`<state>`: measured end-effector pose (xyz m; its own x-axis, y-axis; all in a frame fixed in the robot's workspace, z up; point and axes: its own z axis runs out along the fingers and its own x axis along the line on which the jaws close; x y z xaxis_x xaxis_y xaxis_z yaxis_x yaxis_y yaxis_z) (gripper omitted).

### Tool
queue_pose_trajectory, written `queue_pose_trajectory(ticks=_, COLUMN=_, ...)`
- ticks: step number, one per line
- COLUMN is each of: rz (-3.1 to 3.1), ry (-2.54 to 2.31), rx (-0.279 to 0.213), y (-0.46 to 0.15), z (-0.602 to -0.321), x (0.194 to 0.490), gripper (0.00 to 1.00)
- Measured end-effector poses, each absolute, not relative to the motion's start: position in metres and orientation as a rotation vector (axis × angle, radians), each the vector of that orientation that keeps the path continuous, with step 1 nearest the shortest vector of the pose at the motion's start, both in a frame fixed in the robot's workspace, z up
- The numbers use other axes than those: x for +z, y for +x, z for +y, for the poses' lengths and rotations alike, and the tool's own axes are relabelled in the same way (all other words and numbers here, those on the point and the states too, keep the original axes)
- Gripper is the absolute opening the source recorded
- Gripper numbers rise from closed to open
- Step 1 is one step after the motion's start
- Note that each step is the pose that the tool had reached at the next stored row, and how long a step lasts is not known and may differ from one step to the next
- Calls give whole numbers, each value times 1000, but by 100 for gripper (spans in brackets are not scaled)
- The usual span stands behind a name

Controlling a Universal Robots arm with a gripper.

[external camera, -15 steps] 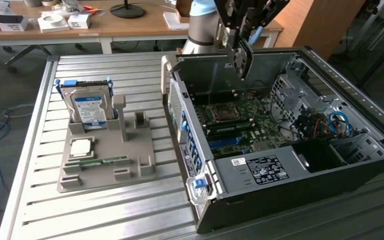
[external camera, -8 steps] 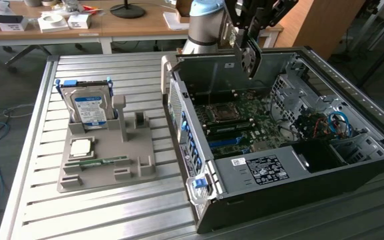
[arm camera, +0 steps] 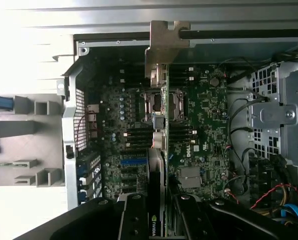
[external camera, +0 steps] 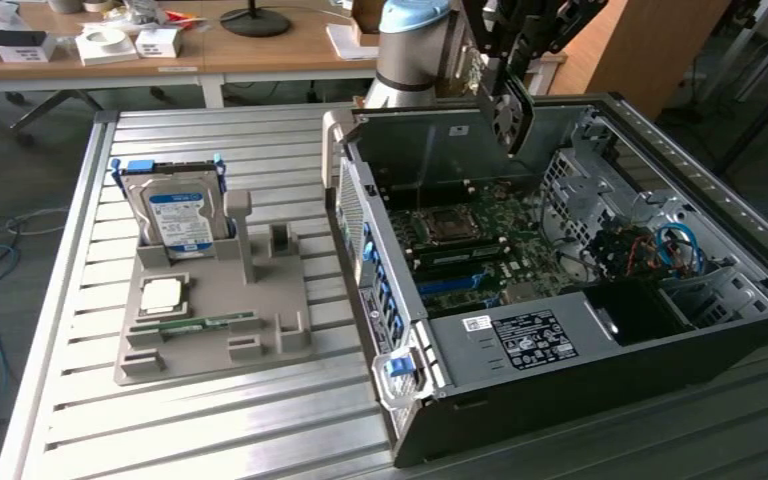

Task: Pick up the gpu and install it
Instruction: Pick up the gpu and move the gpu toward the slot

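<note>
- Grip: the pincer (arm camera: 161,220) is clenched on the gpu (arm camera: 163,125), fingers either side.
- Position: the gpu (external camera: 511,115) hangs upright above the open computer case (external camera: 598,370), over its motherboard (external camera: 491,240).
- Nearby: the hard drive (external camera: 177,220) stands in the grey holder (external camera: 211,350).
</note>
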<state>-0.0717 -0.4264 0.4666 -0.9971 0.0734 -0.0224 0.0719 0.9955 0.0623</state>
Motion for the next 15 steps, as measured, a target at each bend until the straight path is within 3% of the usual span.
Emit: queue_pose_trajectory(ticks=15, rz=3117, ry=114, rx=96, y=-34, z=-426, x=466, gripper=26)
